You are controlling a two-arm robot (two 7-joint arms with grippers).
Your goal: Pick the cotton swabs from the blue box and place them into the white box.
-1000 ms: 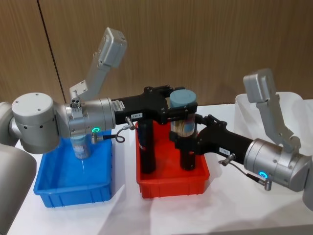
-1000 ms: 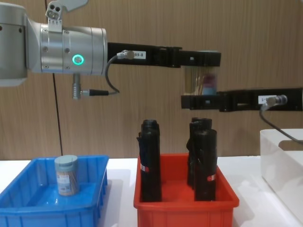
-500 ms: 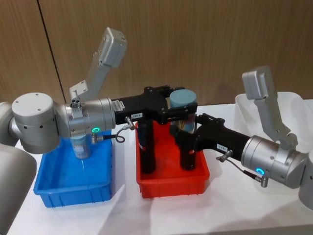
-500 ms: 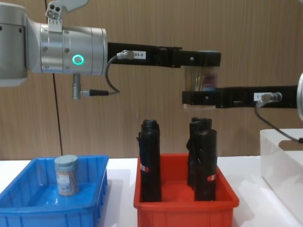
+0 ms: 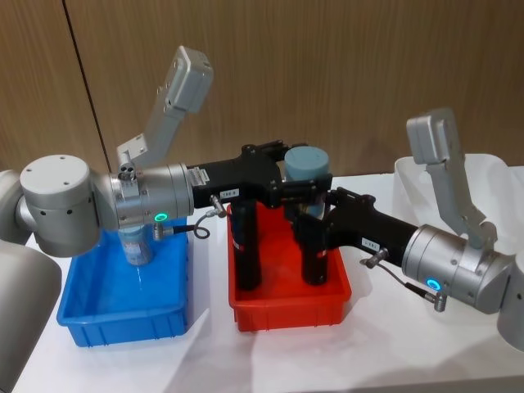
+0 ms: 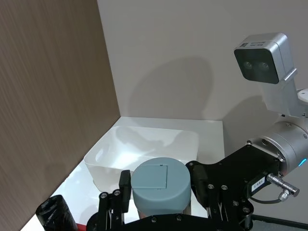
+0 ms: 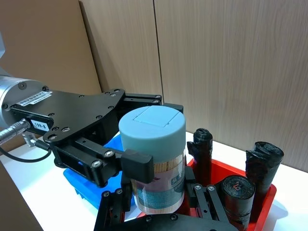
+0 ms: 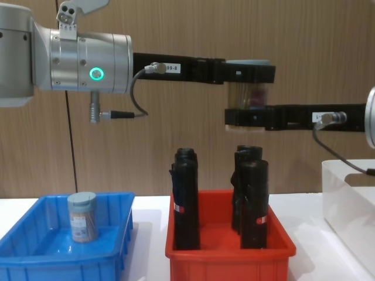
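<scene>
Wooden wall (image 5: pixel 344 74) — swab jar (image 6: pixel 160 185) in left gripper (image 8: pixel 247 72), white box (image 6: pixel 103 162) beyond

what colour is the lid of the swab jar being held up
Pale grey-blue; the lid of the held swab jar shows best in the right wrist view.

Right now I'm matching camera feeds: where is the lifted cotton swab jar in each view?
Head: jar at centre, in left gripper, right gripper at its base.
Left wrist: jar before the white box.
Right wrist: jar beside the black cylinders.
Chest: jar upper middle.
Shared landmark: black cylinders.
</scene>
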